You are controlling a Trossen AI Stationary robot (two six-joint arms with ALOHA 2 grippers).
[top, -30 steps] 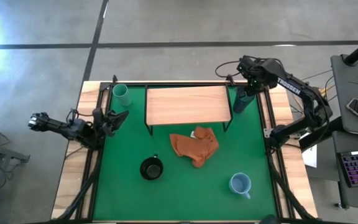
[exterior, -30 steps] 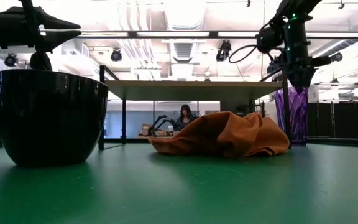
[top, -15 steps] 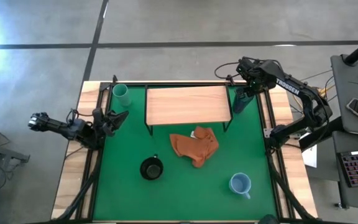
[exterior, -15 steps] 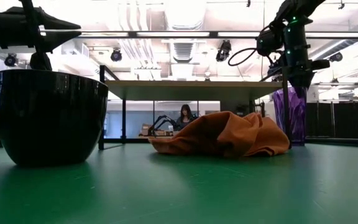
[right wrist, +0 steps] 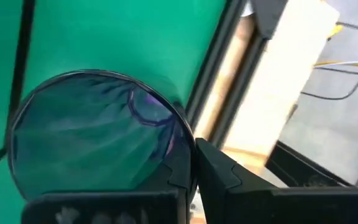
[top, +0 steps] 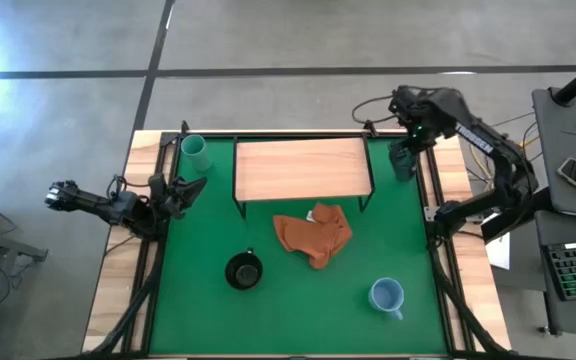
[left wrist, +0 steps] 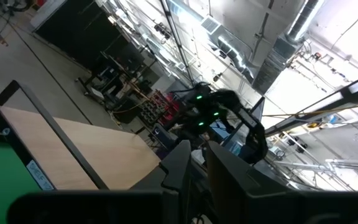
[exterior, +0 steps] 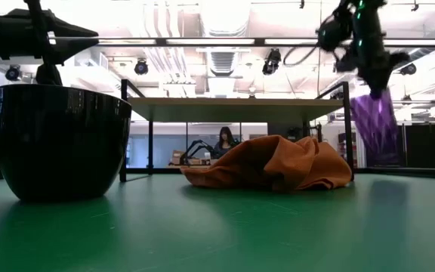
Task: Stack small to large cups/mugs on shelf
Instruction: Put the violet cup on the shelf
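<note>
High view: right gripper (top: 405,152) clamped on purple cup (exterior: 374,125) rim, lifted, tilted, beside shelf (top: 301,168) end; shelf bare; teal cup (top: 195,149), black mug (top: 243,271), blue mug (top: 387,295) unplaced, well apart; left gripper (top: 182,190) nearly together, empty; all four stacking placements remain.

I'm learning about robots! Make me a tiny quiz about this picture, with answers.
1. True or false: the light-wood shelf already has cups on it.
2. Which cup does the right gripper hold? A) tall dark purple cup B) teal-green cup C) light blue handled mug
3. Fill in: the crumpled orange cloth lies in front of the ____.

Key: 1 false; 2 A, pinched at its rim and lifted off the green mat; 3 shelf.
</note>
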